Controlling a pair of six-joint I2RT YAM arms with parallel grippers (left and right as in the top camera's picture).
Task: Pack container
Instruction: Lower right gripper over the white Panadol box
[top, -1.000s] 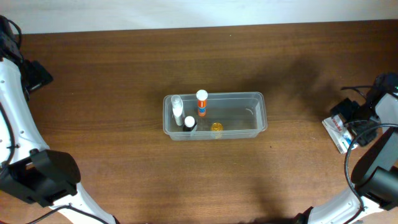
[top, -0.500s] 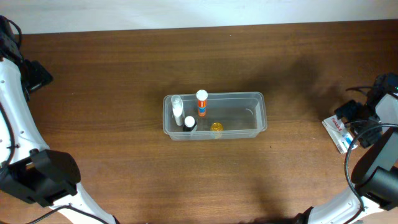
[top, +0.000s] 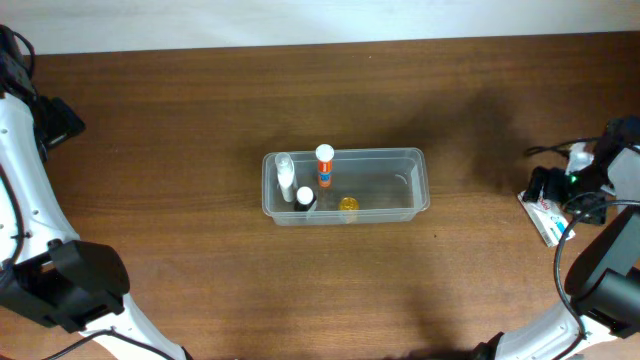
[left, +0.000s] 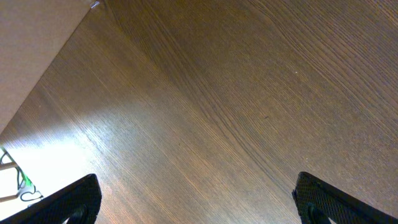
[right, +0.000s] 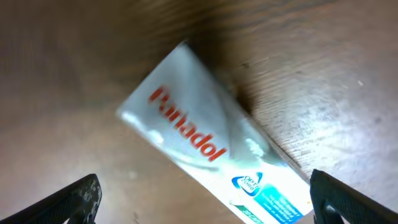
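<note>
Here, a Panadol box (right: 205, 146) is seen flat on the wooden table (top: 200, 110), far to the right of the container (top: 420, 185) & a little nearer the front edge. In the right wrist view it is framed diagonally, red lettering up, somewhat blurred. The right gripper (right: 206, 200) is held over the box w/ its fingers (right: 84, 198) spread wide and nothing between them; whether the box is touched can't be told. A pale strip (top: 300, 20) is seen beyond the table's far edge, behind the container.

The container, a clear rectangular tub, is placed mid-table w/ its long sides running left-right. Its contents are grouped in the left half. A small clear bottle (top: 285, 175) w/ white cap is laid at the left end, and a second white-capped item (top: 305, 197) is set just beside it. An orange tube (top: 324, 167) w/ white cap is stood upright by the far wall, and a small yellow item (top: 348, 205) is set by the near wall, approx. mid-length.

The left gripper (left: 202, 202) is kept far left of the container over plain wood, fingers wide apart, nothing gripped.
</note>
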